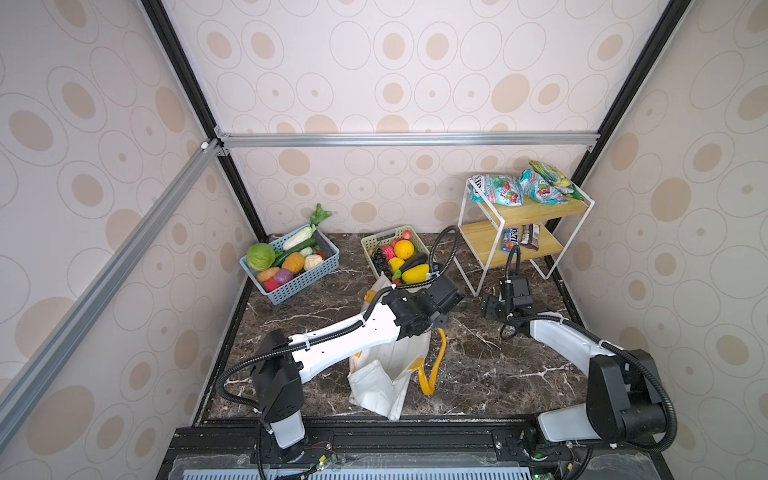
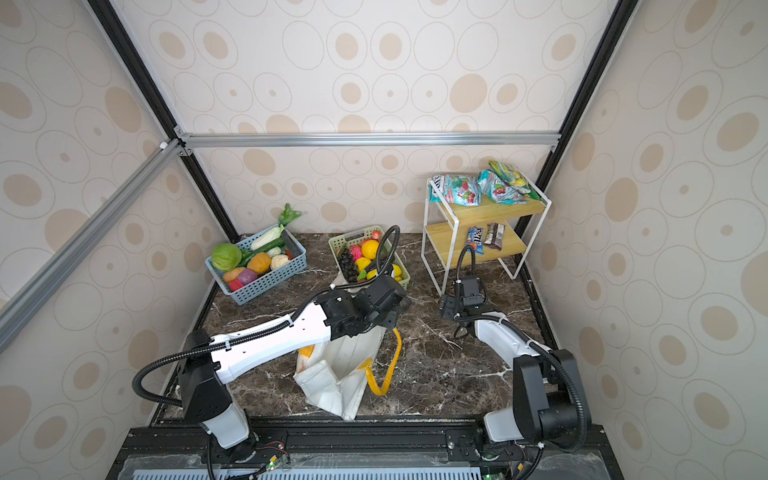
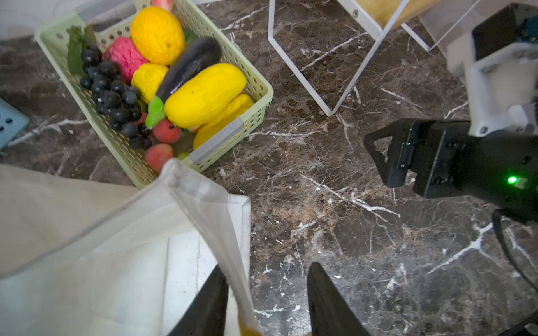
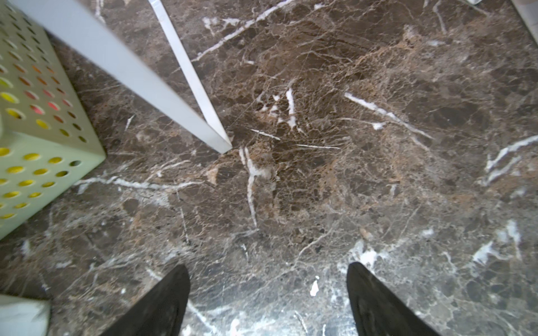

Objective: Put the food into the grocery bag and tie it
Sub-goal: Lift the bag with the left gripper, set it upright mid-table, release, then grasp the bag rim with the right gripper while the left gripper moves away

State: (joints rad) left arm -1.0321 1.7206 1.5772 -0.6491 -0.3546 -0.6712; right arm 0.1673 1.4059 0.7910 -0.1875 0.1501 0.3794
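My left fingers [image 3: 209, 302] stand apart astride the rim of the cream-white fabric tote bag [image 1: 386, 368], slumped at six o'clock from the pale green lattice basket [image 1: 376, 240] of plastic toy fruits [image 1: 404, 249]; right fingers [image 4: 168, 299] apart, empty; the cloth looks limp, light; I'd pinch its hem.

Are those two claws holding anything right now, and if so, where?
Neither grips anything. The left gripper stands open astride the top edge of the grocery bag; the right gripper is open over the table.
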